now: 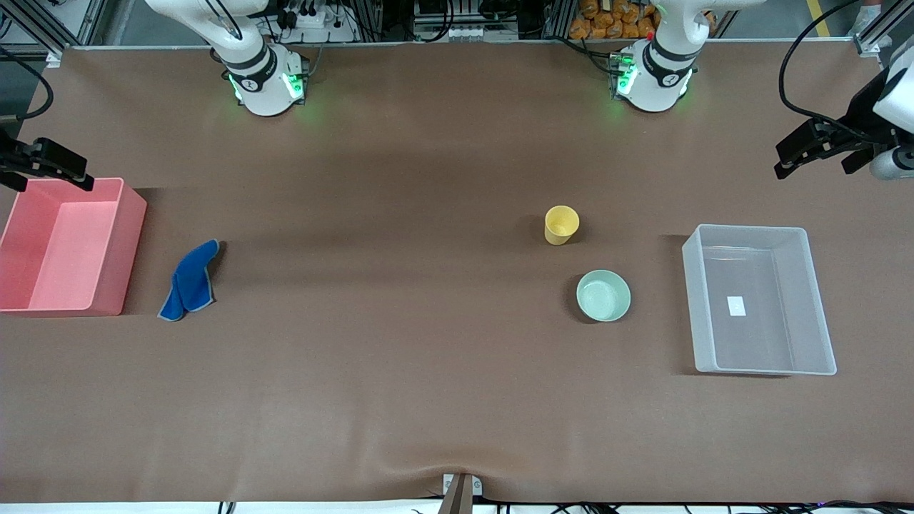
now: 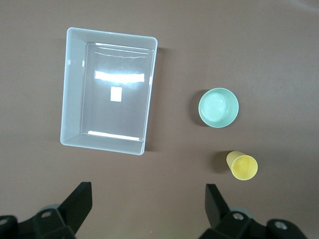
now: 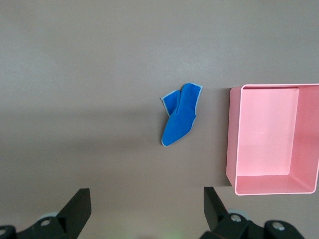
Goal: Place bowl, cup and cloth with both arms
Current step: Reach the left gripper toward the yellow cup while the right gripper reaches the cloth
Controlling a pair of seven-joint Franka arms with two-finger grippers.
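Nearest the front camera, at the left arm's end of the table, sits a clear plastic bin (image 1: 760, 300), open and holding only a small white label (image 1: 736, 305) stuck to its floor; no writing on it can be read. Beside the bin, toward the table's middle, the mint green bowl (image 1: 603, 295) stands upright on the brown table cover (image 1: 400, 371). The blue cloth (image 1: 190, 281) lies crumpled at the right arm's end, just beside a pink bin (image 1: 64, 246) and apart from it. A little farther from the camera than the bowl and near it, the yellow cup (image 1: 561, 224) stands upright, mouth up.

The right gripper (image 1: 53, 165) hangs over the farther edge of the pink bin; in the right wrist view its black fingers (image 3: 77, 211) stand wide apart with nothing between them. The left gripper (image 1: 814, 146) hangs over bare table, farther from the camera than the clear bin, its fingers (image 2: 79, 201) likewise spread wide and holding nothing. Farthest off are the two round arm bases, with green lights glowing on each
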